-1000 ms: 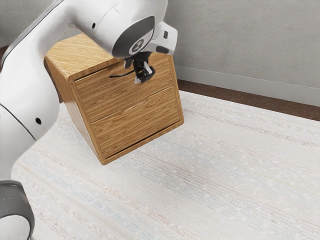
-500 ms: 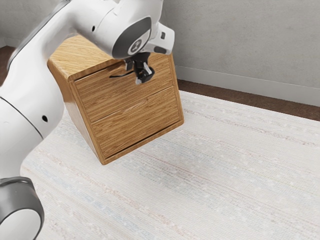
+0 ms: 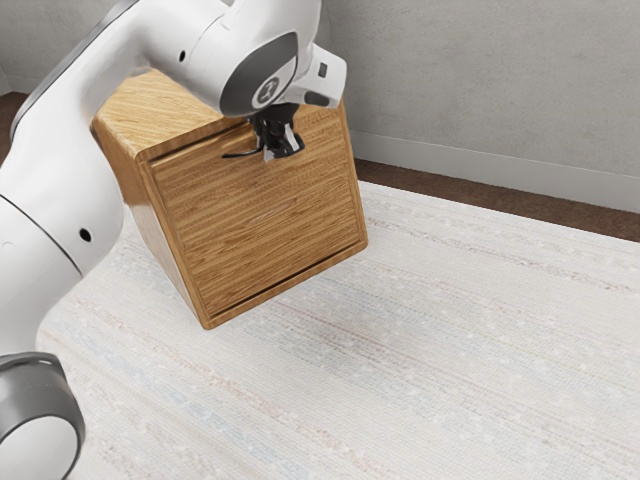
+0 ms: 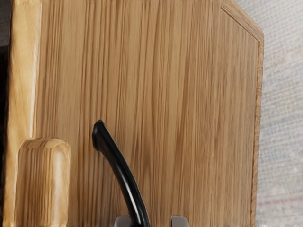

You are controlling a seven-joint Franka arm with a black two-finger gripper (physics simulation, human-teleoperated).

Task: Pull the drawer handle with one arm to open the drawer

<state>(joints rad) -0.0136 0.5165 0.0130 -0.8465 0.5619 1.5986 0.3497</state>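
Black handle (image 4: 119, 175) sits high on the cabinet (image 3: 150, 110) front, drawer (image 3: 255, 195) apparently not yet drawn out, gripper (image 3: 272, 148) right at the handle, hold cannot be told; best confirm a firm clamp, then pull square to the cabinet front.

We look at a pale woven rug and the one thing that stands on it

We see an off-white rug (image 3: 450, 340), its weave streaked faintly with grey and beige, spreading across most of the exterior view; at its far edge it meets a dark brown strip of floor (image 3: 500, 197); a wooden cabinet (image 3: 255, 225) stands directly on the rug toward the exterior view's upper left, its lower front edge touching the weave; we cannot tell whether its back reaches the strip; in the wrist view we find the same weave just beside the cabinet's front panel.
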